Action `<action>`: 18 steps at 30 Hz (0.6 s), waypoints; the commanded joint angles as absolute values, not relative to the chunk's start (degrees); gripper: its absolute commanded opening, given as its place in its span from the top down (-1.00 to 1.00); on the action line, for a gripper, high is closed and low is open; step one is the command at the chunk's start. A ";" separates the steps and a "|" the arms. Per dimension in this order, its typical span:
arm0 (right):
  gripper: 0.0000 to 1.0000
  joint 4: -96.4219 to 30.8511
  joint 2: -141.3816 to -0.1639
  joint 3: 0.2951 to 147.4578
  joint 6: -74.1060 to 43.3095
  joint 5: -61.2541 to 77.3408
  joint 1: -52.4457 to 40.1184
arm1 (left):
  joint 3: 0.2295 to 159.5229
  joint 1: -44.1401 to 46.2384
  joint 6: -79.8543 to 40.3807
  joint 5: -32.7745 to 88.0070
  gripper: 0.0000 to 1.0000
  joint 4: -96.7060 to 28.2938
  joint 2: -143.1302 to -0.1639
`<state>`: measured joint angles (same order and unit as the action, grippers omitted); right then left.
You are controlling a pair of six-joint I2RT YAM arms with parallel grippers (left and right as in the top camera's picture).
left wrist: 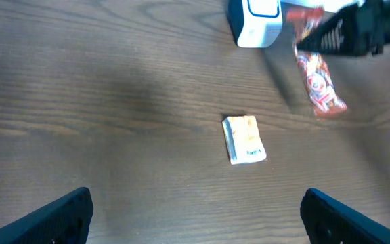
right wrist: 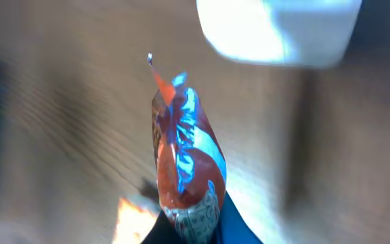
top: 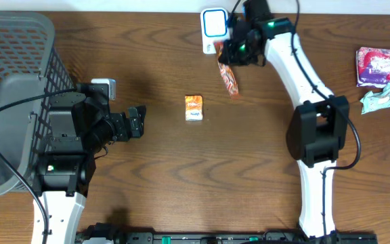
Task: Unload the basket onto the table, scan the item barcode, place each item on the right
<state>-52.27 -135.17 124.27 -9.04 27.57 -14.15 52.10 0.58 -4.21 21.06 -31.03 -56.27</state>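
just below the scanner, the right claw is clenched on the upper end of a red-orange packet. the packet sits tilted, its held end near the scanner face. well to the lower left of the scanner, the left claw stands released, grasping nothing. a small orange box lies flat on the desk between left claw and scanner, apart from both.

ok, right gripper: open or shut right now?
Shut on the orange snack packet: the wrist view shows its end pinched between the jaws, and overhead it extends from the right gripper beside the white scanner.
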 commanded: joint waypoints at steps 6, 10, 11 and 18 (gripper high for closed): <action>0.98 -27.81 -135.04 123.15 -27.86 36.99 -12.01 | 51.83 0.38 -3.44 21.34 -0.94 -30.98 -56.49; 0.98 -15.29 -136.16 122.85 -35.11 35.86 -12.91 | 51.83 0.38 -3.44 21.34 -0.94 -30.98 -56.49; 0.98 -13.32 -136.75 122.85 -36.77 35.16 -13.15 | 51.83 0.38 -3.44 21.34 -0.94 -30.98 -56.49; 0.98 -0.10 -142.87 122.85 -43.05 33.15 -13.19 | 51.83 0.38 -3.44 21.34 -0.94 -30.98 -56.49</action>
<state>-2.85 -138.78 123.20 -38.41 33.69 -13.52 52.10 0.58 -4.21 21.04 -31.05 -56.29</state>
